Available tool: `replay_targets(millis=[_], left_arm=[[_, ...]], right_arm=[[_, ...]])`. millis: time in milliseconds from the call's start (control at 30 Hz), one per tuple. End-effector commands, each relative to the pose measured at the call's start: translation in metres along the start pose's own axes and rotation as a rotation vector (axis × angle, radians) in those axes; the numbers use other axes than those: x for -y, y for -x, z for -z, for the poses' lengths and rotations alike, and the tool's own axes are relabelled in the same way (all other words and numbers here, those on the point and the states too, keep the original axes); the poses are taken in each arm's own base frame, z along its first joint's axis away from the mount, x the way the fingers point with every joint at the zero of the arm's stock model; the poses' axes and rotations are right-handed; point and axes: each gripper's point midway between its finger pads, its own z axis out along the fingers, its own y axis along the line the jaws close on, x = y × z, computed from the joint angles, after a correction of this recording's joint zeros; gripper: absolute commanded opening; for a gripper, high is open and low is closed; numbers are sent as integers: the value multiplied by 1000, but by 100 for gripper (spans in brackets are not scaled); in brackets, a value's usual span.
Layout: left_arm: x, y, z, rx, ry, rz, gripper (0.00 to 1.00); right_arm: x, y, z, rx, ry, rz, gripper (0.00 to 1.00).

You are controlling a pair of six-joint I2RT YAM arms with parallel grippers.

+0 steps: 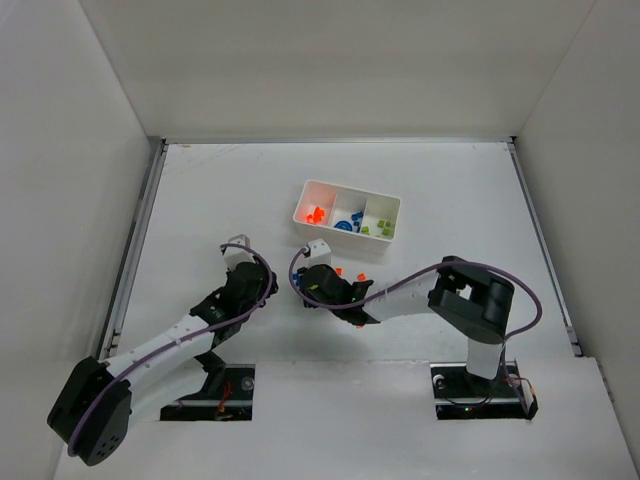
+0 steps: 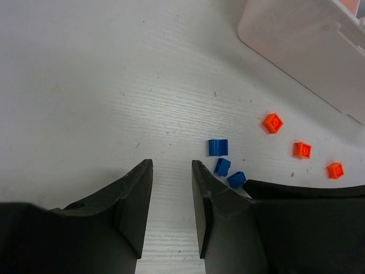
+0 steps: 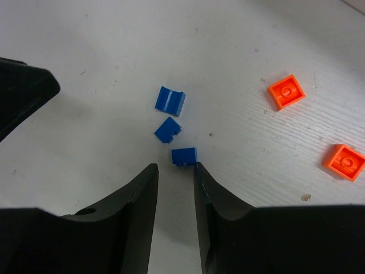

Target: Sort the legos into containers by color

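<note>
The white tray (image 1: pixel 390 205) holds orange-red legos (image 1: pixel 315 213) in its left container, blue ones (image 1: pixel 347 222) in the middle and yellow-green ones (image 1: pixel 378 228) on the right. Three blue legos (image 3: pixel 170 100) (image 3: pixel 167 129) (image 3: pixel 184 156) lie loose on the table, with orange ones (image 3: pixel 286 91) (image 3: pixel 344 162) to their right. My right gripper (image 3: pixel 175 168) (image 1: pixel 308 285) is open and low; the nearest blue lego lies at its right fingertip (image 3: pixel 198 169), just outside the gap. Just left of the blue legos (image 2: pixel 218 147), my left gripper (image 2: pixel 171 164) (image 1: pixel 262 285) is open and empty.
The tray's near wall (image 2: pixel 308 40) rises at the top right of the left wrist view, beyond three orange legos (image 2: pixel 272 123) (image 2: pixel 301 149) (image 2: pixel 335 170). The two grippers stand close together. White walls enclose the table on three sides.
</note>
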Motion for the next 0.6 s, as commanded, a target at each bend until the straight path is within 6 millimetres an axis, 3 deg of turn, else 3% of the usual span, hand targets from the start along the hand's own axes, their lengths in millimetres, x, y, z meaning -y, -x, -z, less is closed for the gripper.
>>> replay_targets(millis=[0,333,567], left_arm=[[-1,3,3,9,-9,30,31],[0,-5,5,-7,-25,36,32],[4,-7,6,-18,-37,34,33]], right_arm=[[8,5,-6,14,-46,14,36],[22,0,-11,6,-123,80,39],[19,1,-14,7,-118,88,30]])
